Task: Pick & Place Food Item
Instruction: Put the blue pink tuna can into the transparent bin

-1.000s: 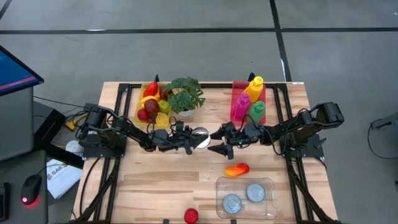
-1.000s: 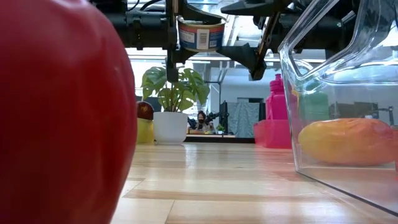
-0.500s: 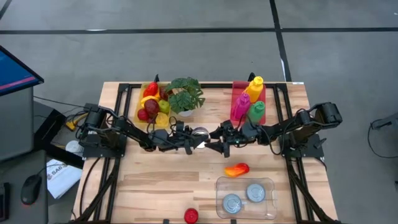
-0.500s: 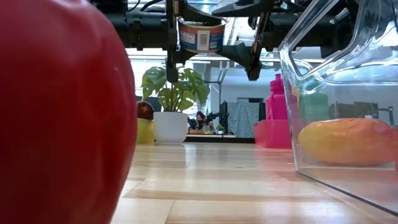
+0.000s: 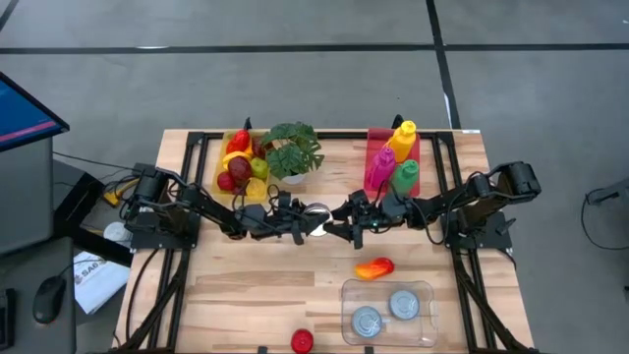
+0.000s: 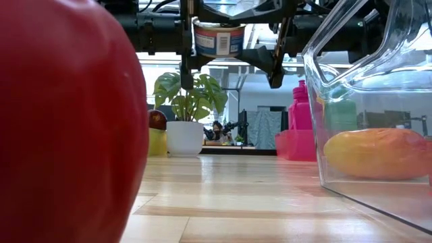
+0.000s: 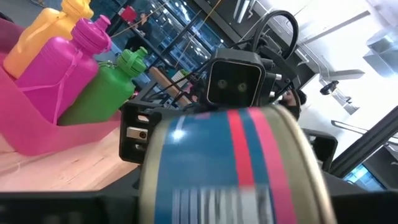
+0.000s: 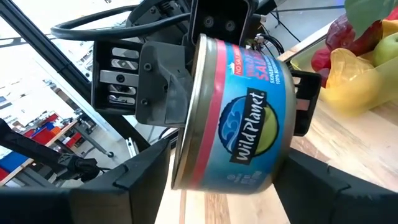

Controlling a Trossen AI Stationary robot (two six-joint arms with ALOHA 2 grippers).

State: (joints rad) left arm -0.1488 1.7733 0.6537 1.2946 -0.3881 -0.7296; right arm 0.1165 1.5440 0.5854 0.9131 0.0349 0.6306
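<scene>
A blue-labelled tin can (image 8: 242, 118) hangs above the middle of the table, also seen from above (image 5: 316, 210) and from table height (image 6: 218, 39). My left gripper (image 5: 310, 220) reaches in level from the left and is shut on it. My right gripper (image 5: 336, 224) comes level from the right and is open. Its two fingers (image 8: 140, 183) stand on either side of the can's near part, and I cannot tell whether they touch it. An orange-red food item (image 5: 374, 267) lies on the wood below. My left gripper pinches the can between its two fingers by the two flat ends, one pad (image 8: 158, 87) on the rimmed end (image 8: 186, 106) and the other finger (image 8: 305, 109) on the opposite end. The fingers come level from the table's left. The can is lifted clear of the table.
A clear tub (image 5: 388, 313) with two tins stands at the near right, also large in the low view (image 6: 364, 135). A red fruit (image 5: 302, 340) lies at the near edge. At the back are a yellow fruit basket (image 5: 241, 162), a potted plant (image 5: 292, 149) and a pink bottle tray (image 5: 395, 157).
My right gripper's fingers have closed in from a wide spread to a narrower gap around the can. The can and my left gripper have kept still.
</scene>
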